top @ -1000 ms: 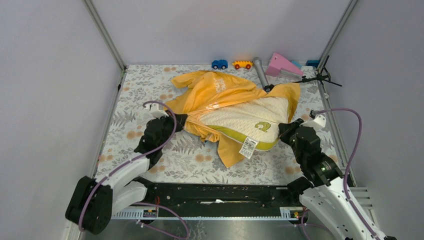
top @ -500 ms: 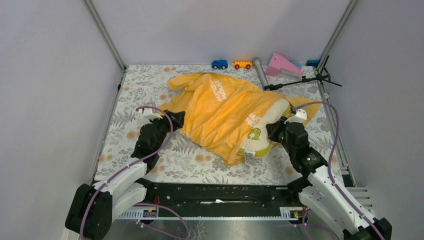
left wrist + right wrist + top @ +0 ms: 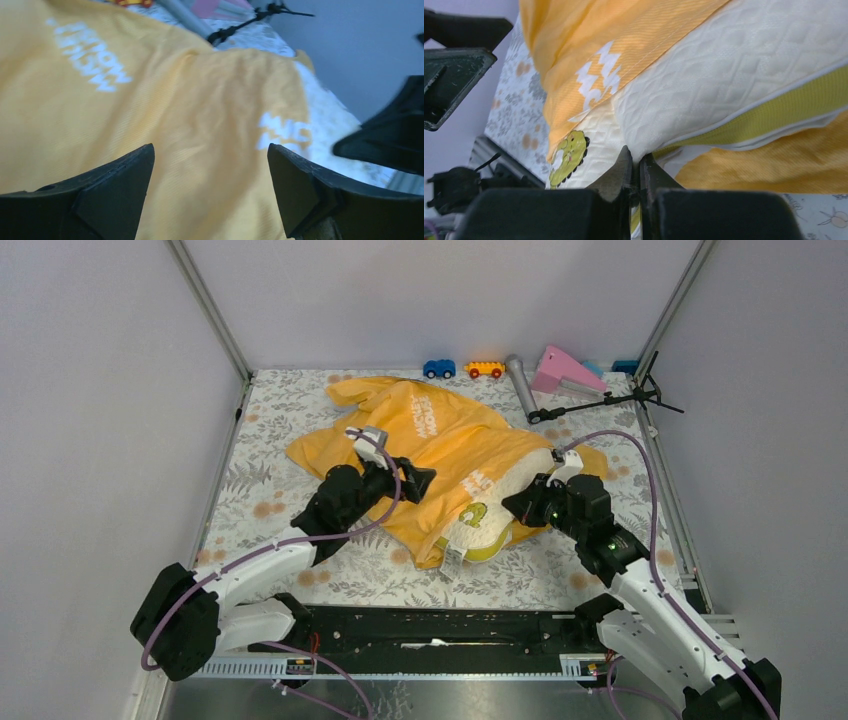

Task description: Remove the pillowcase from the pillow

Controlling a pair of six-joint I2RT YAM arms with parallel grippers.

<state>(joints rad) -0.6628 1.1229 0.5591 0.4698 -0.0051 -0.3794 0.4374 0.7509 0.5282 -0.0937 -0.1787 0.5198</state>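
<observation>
The orange-yellow pillowcase [image 3: 430, 440] with white lettering lies spread over most of the cream quilted pillow [image 3: 500, 520]. Only the pillow's near right end shows, with its green logo [image 3: 475, 514] and a small white tag [image 3: 452, 560]. My left gripper [image 3: 418, 480] hovers open above the cloth; in the left wrist view its jaws [image 3: 210, 155] stand wide with only pillowcase [image 3: 175, 100] below them. My right gripper [image 3: 512, 508] is shut on the pillow's edge. The right wrist view has its fingers [image 3: 635, 162] pinching white pillow [image 3: 724, 75] fabric beside the yellow-green band [image 3: 794, 105].
Along the back edge lie a blue toy car [image 3: 438, 369], an orange toy car [image 3: 485, 368], a grey tube [image 3: 520, 383], a pink wedge [image 3: 565, 370] and a black tripod [image 3: 620, 398]. Metal frame posts and grey walls border the floral tablecloth [image 3: 270, 510].
My left gripper let go of the pillowcase, opened, and moved right over the cloth. The pillowcase fell back over the pillow. My right gripper moved left, keeping hold of the pillow.
</observation>
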